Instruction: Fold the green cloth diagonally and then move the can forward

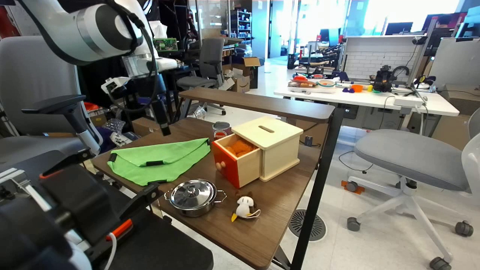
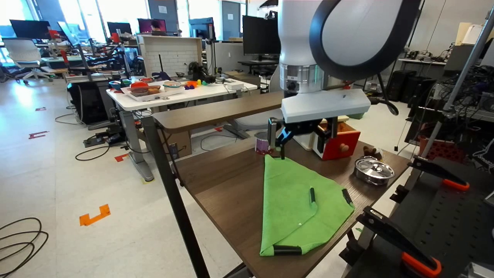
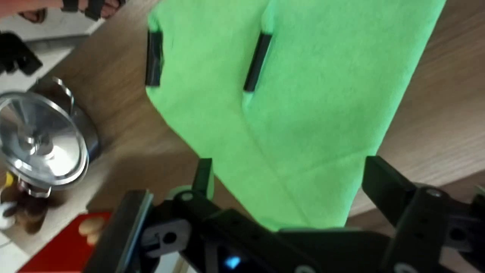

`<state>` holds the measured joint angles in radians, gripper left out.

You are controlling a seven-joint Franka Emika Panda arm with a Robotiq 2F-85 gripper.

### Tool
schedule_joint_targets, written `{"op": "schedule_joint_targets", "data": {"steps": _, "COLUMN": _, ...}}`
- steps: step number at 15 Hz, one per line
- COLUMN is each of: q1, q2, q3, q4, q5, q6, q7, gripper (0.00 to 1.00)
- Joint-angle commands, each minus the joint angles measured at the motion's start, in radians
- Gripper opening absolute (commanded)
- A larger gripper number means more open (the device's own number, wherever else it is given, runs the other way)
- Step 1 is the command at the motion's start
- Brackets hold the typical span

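- lidded metal pot point(image 1: 192, 200) nr edge of brown table point(image 1: 279, 198); abt 5 o'clock from green cloth point(image 1: 165, 153) (clock read in an exterior view, 12 at top)
- small white toy point(image 1: 245, 206) w/ yellow beak: 4 o'clock, nr pot
- cloth on table, folded over on itself; top flap's black-tabbed corner stops short of the tabbed corner underneath; one tip pts to 2 o'clock
- gripper point(image 3: 290, 172) hangs above cloth, abt 12 o'clock; jaws wide apart, cloth showing below & btwn fingers in wrist view
- wooden box point(image 1: 281, 150) at 3 o'clock; its red-fronted drawer point(image 1: 233, 170) sticks out w/ fuzzy orange stuff point(image 1: 240, 147) inside
- can point(image 1: 221, 131) upright at 2 o'clock, just past cloth's tip & beside box; can't tell if it touches either
- gray chair point(image 1: 408, 157) well apart, 3 o'clock
- white desk point(image 1: 326, 98) beyond, btwn 2 & 3, assorted items on top
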<state>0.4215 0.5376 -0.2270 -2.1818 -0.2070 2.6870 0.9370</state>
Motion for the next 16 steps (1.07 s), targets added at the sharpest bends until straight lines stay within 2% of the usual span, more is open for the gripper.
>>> {"op": "schedule_joint_targets", "data": {"steps": 1, "q1": 0.032, "q2": 0.037, "q3": -0.103, "q4": 0.084, "q5": -0.174, "q6": 0.041, "q7": 0.039, "gripper": 1.00}}
{"op": "schedule_joint_targets", "data": {"steps": 4, "q1": 0.019, "q2": 0.094, "q3": -0.127, "q4": 0.172, "q5": -0.254, "q6": 0.061, "q7": 0.048, "gripper": 1.00}}
{"op": "schedule_joint_targets", "data": {"steps": 6, "q1": 0.004, "q2": 0.135, "q3": -0.115, "q4": 0.224, "q5": -0.255, "q6": 0.081, "q7": 0.033, "gripper": 1.00}}
{"op": "schedule_joint_targets", "data": {"steps": 13, "q1": -0.021, "q2": 0.301, "q3": -0.094, "q4": 0.411, "q5": -0.190, "q6": 0.141, "q7": -0.022, "gripper": 1.00}}
{"op": "schedule_joint_targets", "data": {"steps": 16, "q1": -0.062, "q2": 0.348, "q3": -0.061, "q4": 0.470, "q5": -0.137, "q6": 0.162, "q7": -0.067, "gripper": 1.00}}
